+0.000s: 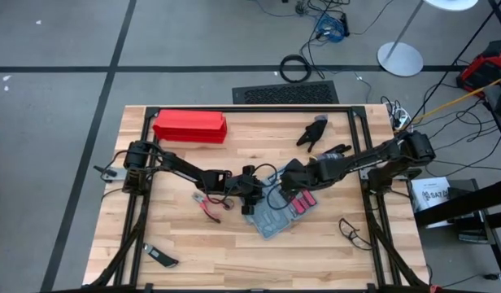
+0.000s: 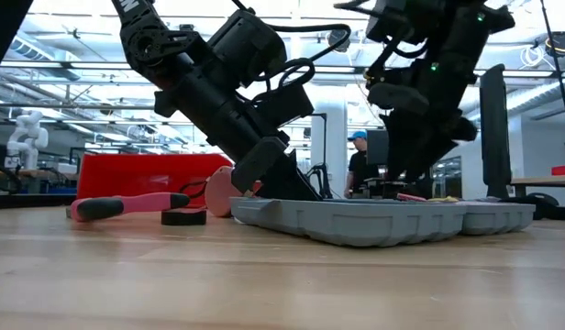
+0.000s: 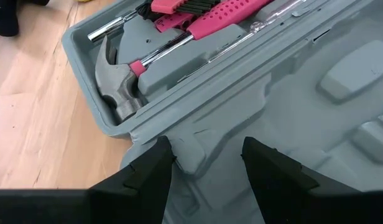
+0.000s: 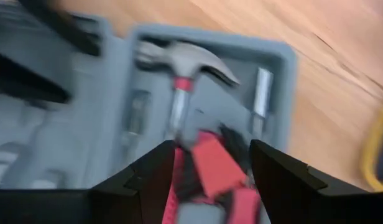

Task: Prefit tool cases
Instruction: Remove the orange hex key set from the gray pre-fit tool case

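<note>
The tool case (image 1: 276, 213) lies open and flat on the table (image 1: 332, 252), directly under both grippers, which meet over it from opposite sides. The left gripper (image 3: 207, 163) hangs low over the half with empty moulded recesses, its fingers (image 3: 151, 174) parted fairly wide and holding nothing, the hinge ridge just ahead of them. The right gripper (image 4: 210, 165) hovers over the other half, also spread and empty, with the hammer (image 4: 179, 68) straight ahead and a pink handle (image 4: 213, 163) between its fingers. The case looks like stiff, light, rather slick plastic (my reading of it, not something shown), so it would likely slide if pushed sideways; its raised outer rim seems the safest place to grip, while one arm steadies the other half. The left wrist view shows the hammer head seated in its recess, which the overhead view hides beneath the arms. The table-level view shows the shell resting flat, with pliers (image 2: 127, 205) lying loose beside it.
</note>
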You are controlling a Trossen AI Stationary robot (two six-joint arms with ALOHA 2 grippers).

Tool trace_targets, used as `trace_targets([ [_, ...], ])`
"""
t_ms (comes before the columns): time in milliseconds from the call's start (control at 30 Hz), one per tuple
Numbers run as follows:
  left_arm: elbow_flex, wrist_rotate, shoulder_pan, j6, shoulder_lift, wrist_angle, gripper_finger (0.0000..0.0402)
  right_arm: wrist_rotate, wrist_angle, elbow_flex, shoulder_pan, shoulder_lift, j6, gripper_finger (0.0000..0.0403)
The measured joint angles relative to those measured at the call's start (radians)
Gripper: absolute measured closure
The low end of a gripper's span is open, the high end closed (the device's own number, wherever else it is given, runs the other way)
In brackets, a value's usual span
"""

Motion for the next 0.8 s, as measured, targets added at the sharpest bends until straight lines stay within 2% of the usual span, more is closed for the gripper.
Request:
trace_targets([
  [100, 0.0, -0.001, 0.0, 0.0, 0.0, 0.0, 0.0199, -0.004, -0.109, 0.048, -0.007, 0.031, 0.037, 0.0197],
  [367, 0.0, -0.004, 0.0, 0.0, 0.0, 0.001, 0.0199, -0.053, -0.15, 0.218, -0.014, 0.193, 0.041, 0.0197],
  [500, -0.001, -0.009, -0.005, -0.001, 0.0, 0.0, 0.0199, -0.055, -0.279, 0.301, -0.013, 0.274, 0.071, 0.0197],
  [800, -0.002, -0.01, -0.017, 0.001, 0.0, 0.0, 0.0199, -0.003, -0.373, 0.378, 0.011, 0.299, 0.197, 0.0197],
])
